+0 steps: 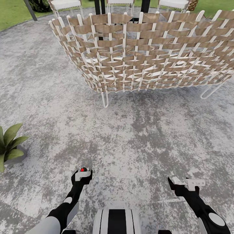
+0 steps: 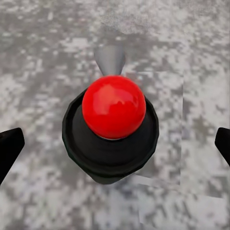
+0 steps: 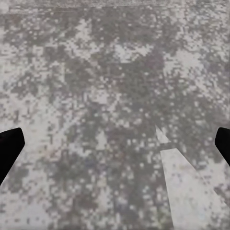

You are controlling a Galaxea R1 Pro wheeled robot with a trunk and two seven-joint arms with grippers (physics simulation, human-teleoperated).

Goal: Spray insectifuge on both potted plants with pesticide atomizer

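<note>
Sitting low in the middle of the left wrist view is what I take for the pesticide atomizer point(image 2: 113, 125), end-on: a dark rounded cap with a red knob. It sits at the left gripper point(image 1: 82, 175); the fingertips point(image 2: 8, 148) show at the frame edges, and I cannot tell whether they pinch it. The right gripper point(image 1: 186, 184) is spread and empty. One potted plant point(image 1: 9, 143) stands at the left edge on the patio point(image 1: 130, 136). Pickup looks done; spraying remains.

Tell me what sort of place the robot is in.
Most likely a garden patio: mottled grey paving, a woven outdoor seat on white wire legs, green lawn beyond the paving, and a leafy potted plant at the edge.
</note>
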